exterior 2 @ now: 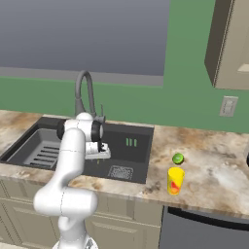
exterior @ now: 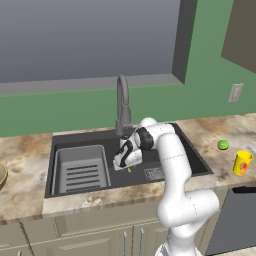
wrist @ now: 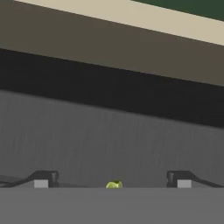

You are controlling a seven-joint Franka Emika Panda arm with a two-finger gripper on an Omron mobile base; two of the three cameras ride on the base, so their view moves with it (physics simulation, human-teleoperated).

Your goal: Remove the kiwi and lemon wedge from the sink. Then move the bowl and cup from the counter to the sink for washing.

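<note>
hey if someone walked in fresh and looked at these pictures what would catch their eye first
The white arm bending down into the dark sink, its open gripper hanging just above the tiny lemon wedge on the basin floor. Next, the bright spots on the counter right of the sink: the green kiwi and, nearer the front edge, the yellow cup.

One kiwi [exterior: 223,145], one lemon wedge [exterior: 129,170], one cup [exterior: 242,162], one sink [exterior: 190,150], one faucet [exterior: 122,105] and one wall outlet [exterior: 235,93] were present.
</note>
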